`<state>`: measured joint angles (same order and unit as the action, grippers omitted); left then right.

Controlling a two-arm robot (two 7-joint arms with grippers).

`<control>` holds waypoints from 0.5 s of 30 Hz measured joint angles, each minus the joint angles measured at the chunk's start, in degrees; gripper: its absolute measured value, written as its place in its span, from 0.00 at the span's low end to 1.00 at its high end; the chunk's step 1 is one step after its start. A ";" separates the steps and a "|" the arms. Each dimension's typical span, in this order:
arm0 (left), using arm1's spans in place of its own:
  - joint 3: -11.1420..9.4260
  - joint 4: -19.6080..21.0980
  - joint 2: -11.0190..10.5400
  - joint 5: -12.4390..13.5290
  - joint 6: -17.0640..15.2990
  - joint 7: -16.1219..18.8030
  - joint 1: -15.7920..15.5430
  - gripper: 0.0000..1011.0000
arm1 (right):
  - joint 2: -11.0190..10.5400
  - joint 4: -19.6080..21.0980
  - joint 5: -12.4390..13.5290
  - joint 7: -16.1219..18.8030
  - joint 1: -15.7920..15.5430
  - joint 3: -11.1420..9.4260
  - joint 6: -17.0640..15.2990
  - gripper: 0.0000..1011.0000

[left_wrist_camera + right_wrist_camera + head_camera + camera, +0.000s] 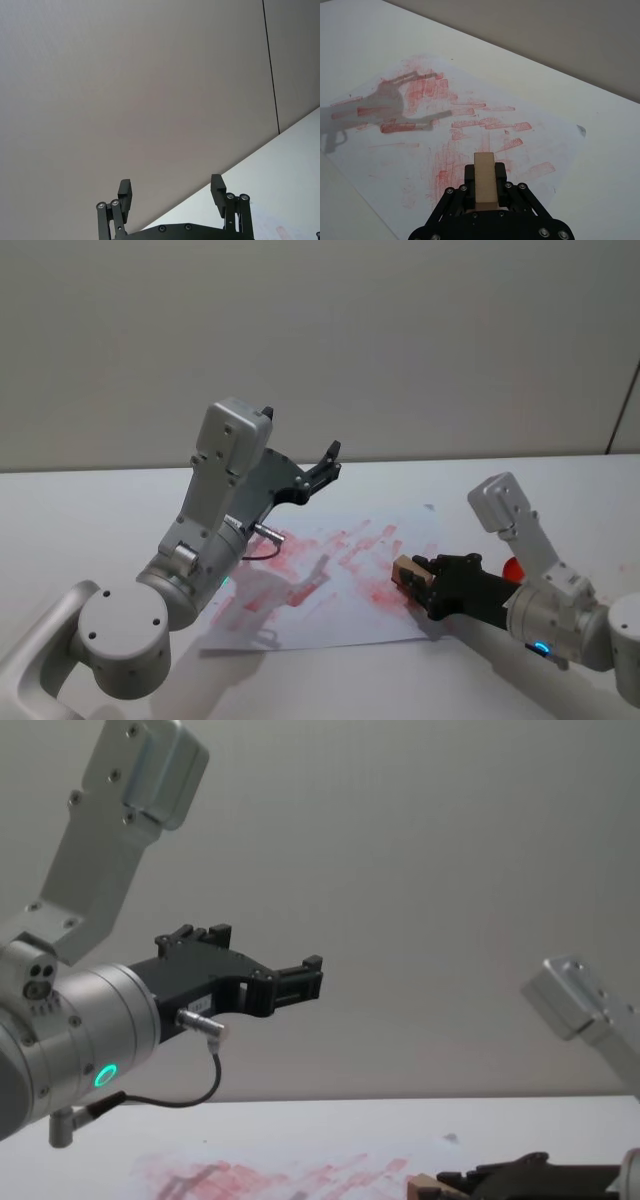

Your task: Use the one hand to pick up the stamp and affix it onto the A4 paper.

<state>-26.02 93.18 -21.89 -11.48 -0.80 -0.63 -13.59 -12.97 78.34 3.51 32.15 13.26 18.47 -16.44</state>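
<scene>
White tabletop [100,510] carries the A4 paper [340,618], already heavily marked red; you have the right gripper [418,578] clenched on the stamp [404,569] low over the sheet's right side, so pickup is done, pressing seemingly remains, and the left gripper [330,458] hangs raised, spread.

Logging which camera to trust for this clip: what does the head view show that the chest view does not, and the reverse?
Head view: most of the A4 paper's outline, and a red item behind the right gripper. Chest view: from the side, the left gripper held high above the table, plus a green light and cable on that arm. Both: the stamp clamped in the right gripper at the paper's right edge, and the red marks.
</scene>
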 joint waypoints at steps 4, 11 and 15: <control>0.00 0.00 0.00 0.00 0.00 0.00 0.00 0.99 | 0.18 -0.74 -0.54 0.35 0.32 0.27 0.37 0.21; 0.00 0.00 0.00 0.00 0.00 0.00 0.00 0.99 | 0.28 -1.46 -1.34 0.29 0.56 0.68 2.18 0.21; 0.00 0.00 0.00 0.00 0.00 0.00 0.00 0.99 | 0.14 -0.99 -1.38 -0.26 0.32 0.74 3.30 0.21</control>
<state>-26.02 93.18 -21.89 -11.48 -0.80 -0.63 -13.59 -12.83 77.35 2.13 31.89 13.58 19.22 -13.14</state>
